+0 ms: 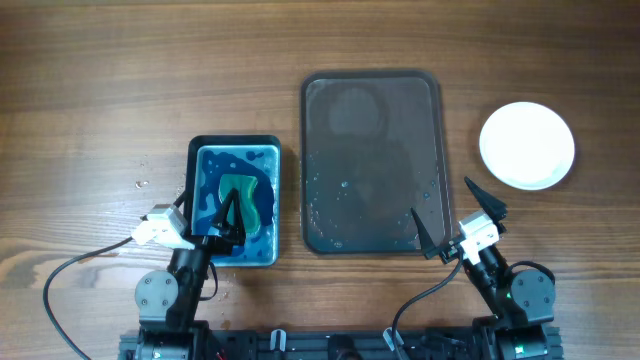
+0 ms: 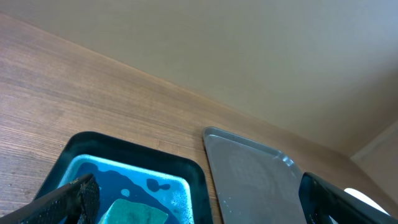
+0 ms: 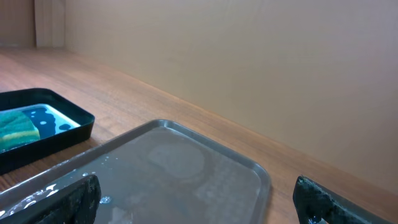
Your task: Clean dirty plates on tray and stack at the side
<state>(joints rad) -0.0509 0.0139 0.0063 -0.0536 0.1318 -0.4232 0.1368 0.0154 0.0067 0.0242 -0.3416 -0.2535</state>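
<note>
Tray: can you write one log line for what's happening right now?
tray: wet, bare | plates: white, right of tray | sponge: in basin | left pincer: open, empty | right pincer: open, empty

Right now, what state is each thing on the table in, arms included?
Tray: empty, wet with droplets.
Plates: white, clean-looking, on the table right of the tray.
Basin: holds blue water.
Sponge: lying in the basin.
Left gripper: jaws open, empty, over the basin.
Right gripper: jaws open, empty.

Two black jointed arms (image 1: 188, 272), white wrist blocks (image 1: 160, 228), left claw (image 1: 210, 208) and right claw (image 1: 440, 197) with black pointed fingers (image 1: 470, 186), thin black looping cables (image 1: 60, 275)
</note>
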